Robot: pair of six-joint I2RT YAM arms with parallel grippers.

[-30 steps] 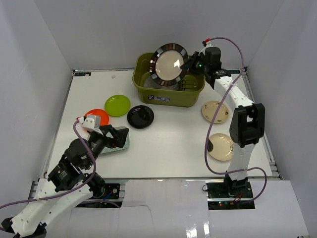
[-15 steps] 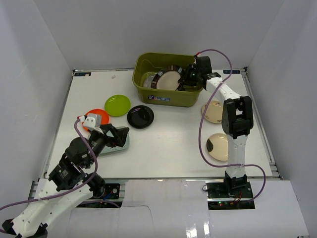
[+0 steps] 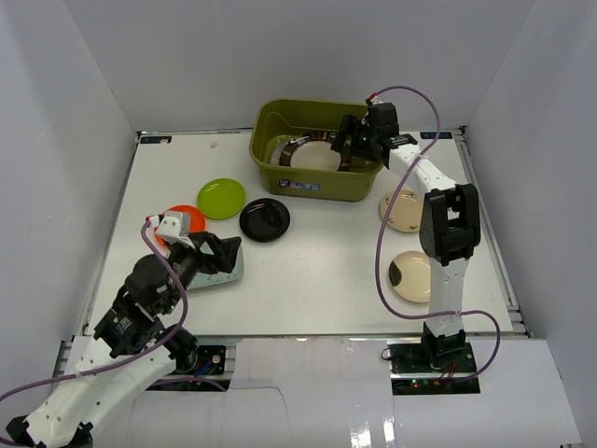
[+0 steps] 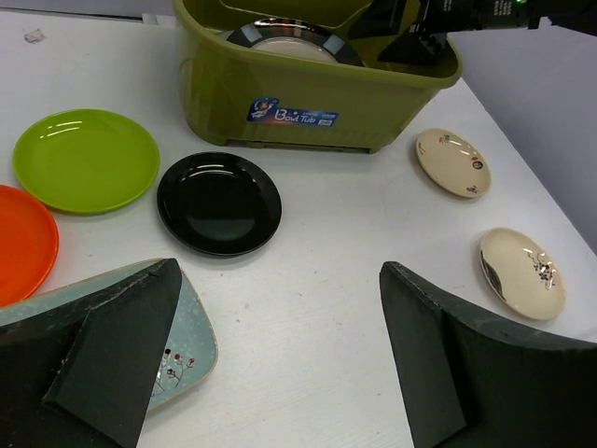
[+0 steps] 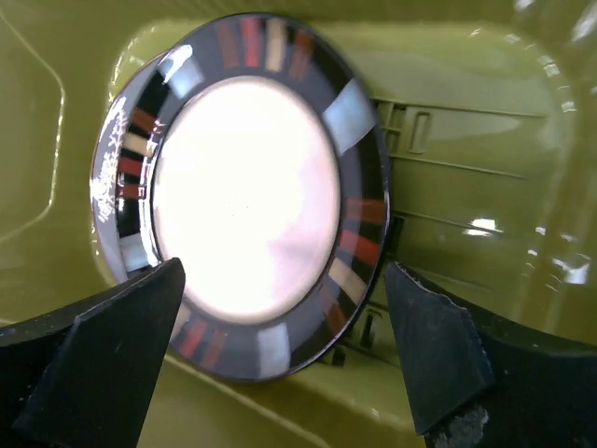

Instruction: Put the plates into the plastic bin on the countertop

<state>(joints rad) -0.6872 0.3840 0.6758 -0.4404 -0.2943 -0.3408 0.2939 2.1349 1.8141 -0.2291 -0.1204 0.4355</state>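
Note:
The large dark-rimmed plate (image 3: 312, 155) (image 5: 247, 187) leans tilted inside the olive plastic bin (image 3: 308, 184) (image 5: 466, 140) at the back of the countertop (image 3: 317, 271). My right gripper (image 3: 347, 147) (image 5: 284, 275) hangs over the bin's right end, open, with its fingers apart on either side of the plate's near rim. My left gripper (image 3: 210, 254) (image 4: 277, 280) is open high over the grey printed plate (image 3: 227, 273) (image 4: 187, 336). The lime plate (image 3: 221, 198) (image 4: 86, 159), black plate (image 3: 265, 220) (image 4: 219, 203) and orange plate (image 3: 177, 215) (image 4: 23, 243) lie left of centre.
Two small beige plates (image 3: 407, 210) (image 3: 415, 275) lie on the right side beside the right arm; the left wrist view shows both beige plates (image 4: 451, 161) (image 4: 520, 273) too. White walls edge the table on three sides.
The right gripper brought the large plate down from above the bin's rim into the bin, then opened and let it go. The left arm barely shifted.

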